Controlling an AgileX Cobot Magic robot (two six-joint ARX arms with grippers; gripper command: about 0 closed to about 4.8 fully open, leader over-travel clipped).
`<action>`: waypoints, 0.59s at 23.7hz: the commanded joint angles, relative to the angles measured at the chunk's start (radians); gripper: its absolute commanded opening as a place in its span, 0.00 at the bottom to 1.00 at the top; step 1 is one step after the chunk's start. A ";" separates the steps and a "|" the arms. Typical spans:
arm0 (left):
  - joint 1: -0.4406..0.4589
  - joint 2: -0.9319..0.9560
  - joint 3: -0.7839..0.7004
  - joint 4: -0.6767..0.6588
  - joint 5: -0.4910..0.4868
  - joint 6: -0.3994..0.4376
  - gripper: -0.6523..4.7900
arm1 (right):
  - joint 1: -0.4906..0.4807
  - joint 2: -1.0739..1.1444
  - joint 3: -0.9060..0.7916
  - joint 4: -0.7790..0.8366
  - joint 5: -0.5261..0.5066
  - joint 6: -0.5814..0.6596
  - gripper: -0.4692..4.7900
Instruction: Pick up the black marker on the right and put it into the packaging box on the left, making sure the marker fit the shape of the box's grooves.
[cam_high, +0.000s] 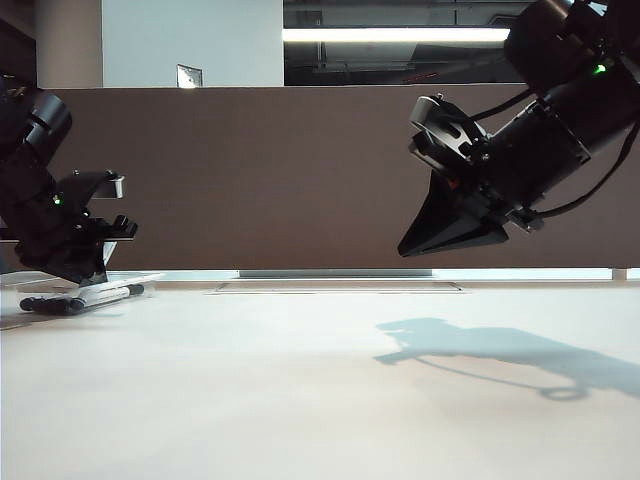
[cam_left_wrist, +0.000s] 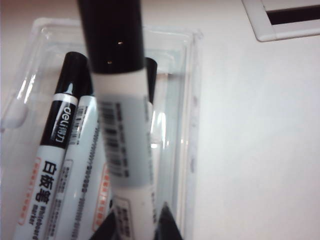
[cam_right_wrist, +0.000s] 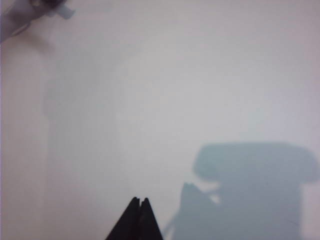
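Misalignment is the main risk at this stage. Left gripper (cam_left_wrist: 135, 227) sits low over the packaging box (cam_left_wrist: 192, 100), at 9 o'clock on the table in the exterior view, with the black marker (cam_left_wrist: 122, 130) between its fingertips (cam_left_wrist: 167, 225). Jaws stand narrowly apart around the barrel; whether they clamp it or are letting go cannot be told. The marker lies above three boxed markers (cam_left_wrist: 50, 155), close to parallel but overlapping the second one, so a release here may leave it resting on a neighbour instead of in the free groove at the box's 3 o'clock side. Pressing down may tip the light tray. Right gripper (cam_right_wrist: 140, 202) hangs fully closed and empty, high at 2 o'clock
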 joint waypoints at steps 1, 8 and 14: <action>0.000 -0.001 0.002 0.024 0.002 0.007 0.26 | 0.000 -0.007 0.002 0.011 -0.009 -0.003 0.07; 0.000 -0.002 0.002 0.027 0.002 0.007 0.37 | 0.000 -0.007 0.002 0.011 -0.012 -0.003 0.07; 0.000 -0.004 0.002 0.027 0.002 0.007 0.37 | 0.000 -0.007 0.002 0.011 -0.012 -0.003 0.07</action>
